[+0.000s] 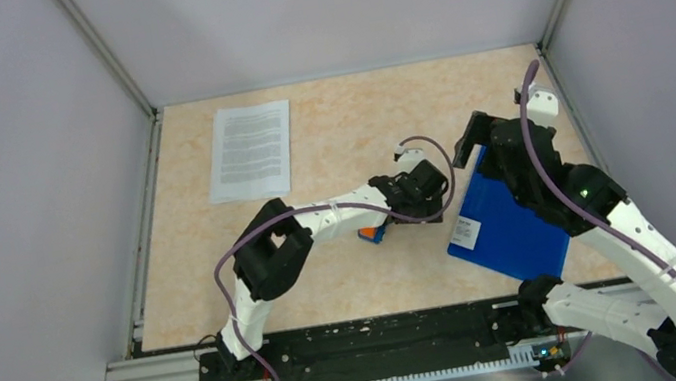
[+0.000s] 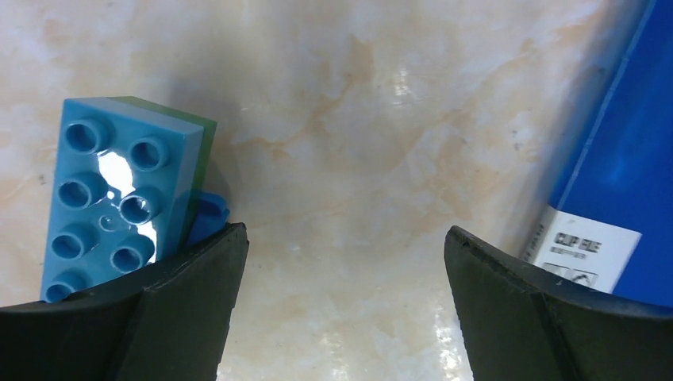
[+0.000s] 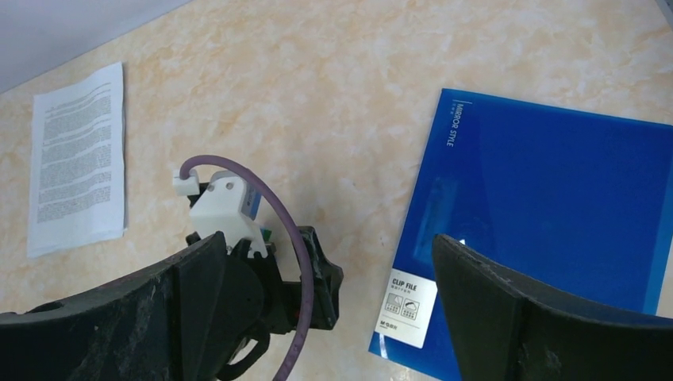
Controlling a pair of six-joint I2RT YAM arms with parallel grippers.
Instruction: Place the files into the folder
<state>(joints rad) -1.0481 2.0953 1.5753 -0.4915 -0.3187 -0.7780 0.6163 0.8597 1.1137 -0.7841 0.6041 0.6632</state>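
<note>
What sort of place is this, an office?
Probably a robot test booth: left arm and right arm bolted at a table edge, plain grey walls boxing it in, a folder and printed sheets.

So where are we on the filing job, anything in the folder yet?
Nothing done yet. The files lie flat at the table's far left, well apart from the folder, which lies closed at the right. In hand: nothing; left jaws stand open over bare table between a small block and the folder, right jaws open above the folder. To do: open the cover, fetch the sheets, put them in.
</note>
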